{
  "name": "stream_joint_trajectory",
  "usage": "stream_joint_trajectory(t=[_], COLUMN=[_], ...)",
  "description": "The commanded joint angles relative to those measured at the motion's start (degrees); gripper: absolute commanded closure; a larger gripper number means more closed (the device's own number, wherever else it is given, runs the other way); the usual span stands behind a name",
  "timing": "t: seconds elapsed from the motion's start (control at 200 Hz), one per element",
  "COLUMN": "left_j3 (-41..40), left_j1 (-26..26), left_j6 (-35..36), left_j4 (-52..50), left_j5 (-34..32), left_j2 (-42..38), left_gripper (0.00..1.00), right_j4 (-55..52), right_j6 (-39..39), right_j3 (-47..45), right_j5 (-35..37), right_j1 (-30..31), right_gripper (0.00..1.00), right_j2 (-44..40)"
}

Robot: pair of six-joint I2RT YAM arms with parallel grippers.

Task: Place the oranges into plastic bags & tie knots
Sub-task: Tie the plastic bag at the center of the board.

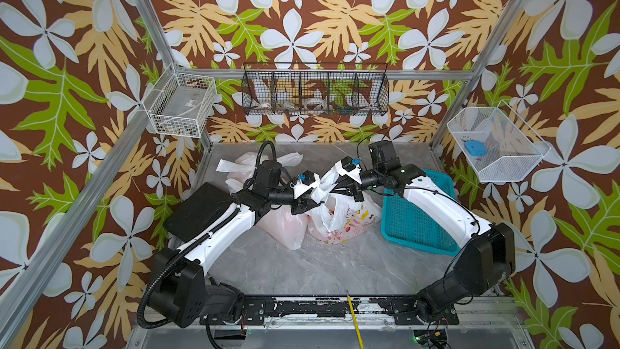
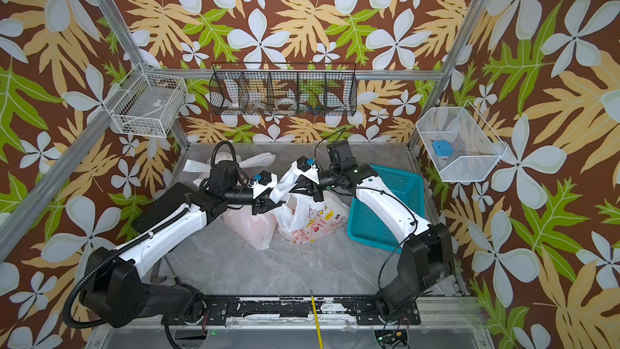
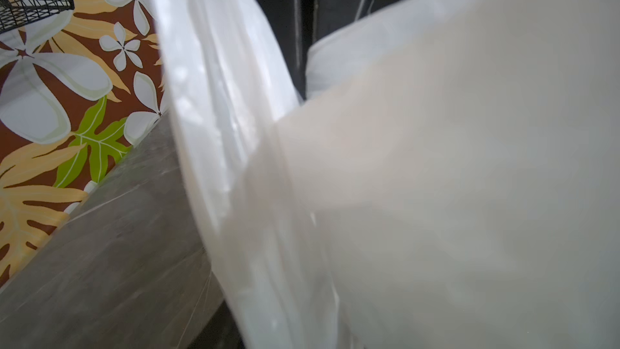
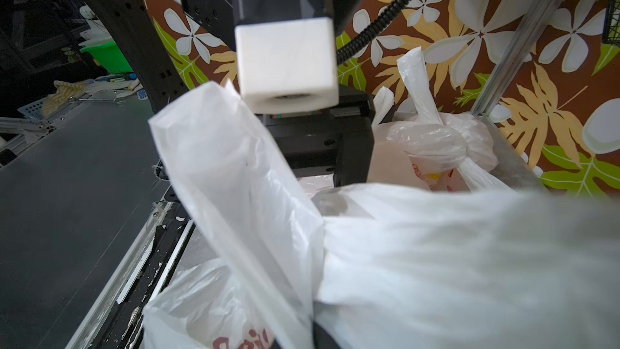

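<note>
The basket (image 1: 419,226) looks emptied, rear bag (image 1: 240,167) knotted; right claw (image 1: 332,184) pinches the printed bag (image 1: 345,226) by its handle (image 4: 241,179), left claw (image 1: 310,203) unclear.

- Wallpaper (image 1: 302,11) covers the back and side walls: brown ground, large white flowers, green and tan leaves.
- Aluminium frame posts (image 1: 146,11) rise at the back corners, joined by a crossbar (image 1: 419,74) along the back wall.
- The tabletop (image 1: 302,270) is grey and marble-veined, evenly lit.
- A black wire basket (image 1: 315,90) with compartments hangs at the crossbar; its contents are too small to tell.
- A white wire basket (image 1: 181,105) hangs by the left post.
- A white mesh basket (image 1: 496,162) on the right wall holds a blue object (image 1: 474,148).
</note>
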Motion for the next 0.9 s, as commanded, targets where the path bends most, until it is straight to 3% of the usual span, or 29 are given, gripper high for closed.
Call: stream_joint_trajectory(t=[0.0,0.185,0.405,0.505,0.631,0.696,0.776,0.896], left_j3=[-1.0,-3.8,-5.7,-5.1,-4.6,-4.3,-4.7,-4.9], left_j1=[-0.1,-0.2,-0.7,-0.8,-0.9,-0.8,-0.8,-0.8], left_j6=[-5.4,-16.4,-22.9,-23.9,-24.2,-23.5,-22.9,-22.3], left_j4=[6.8,20.6,29.8,29.9,29.3,27.9,27.4,27.2], left_j5=[1.1,3.7,4.6,4.2,3.1,2.0,0.3,-0.5], left_j2=[-1.5,-3.3,-3.7,-3.0,-1.9,-1.6,-1.8,-2.0], left_gripper=[0.44,0.37,0.36,0.45,0.64,0.77,0.91,1.00], right_j4=[0.6,2.4,2.7,3.4,3.8,3.2,2.4,3.3], right_j6=[0.0,1.1,1.0,1.0,1.0,0.7,0.2,1.3], right_j3=[-0.3,-1.4,-2.0,-2.7,-3.0,-2.9,-3.2,-4.8], right_j5=[1.8,4.0,4.9,5.7,6.0,7.0,8.0,7.8], right_j1=[-0.1,0.0,0.0,0.0,0.0,-0.1,-0.8,-3.9], right_gripper=[1.00,1.00,1.00,1.00,1.00,0.93,0.74,0.51], right_j2=[-0.5,-1.2,-1.9,-2.5,-3.3,-4.1,-5.8,-8.5])
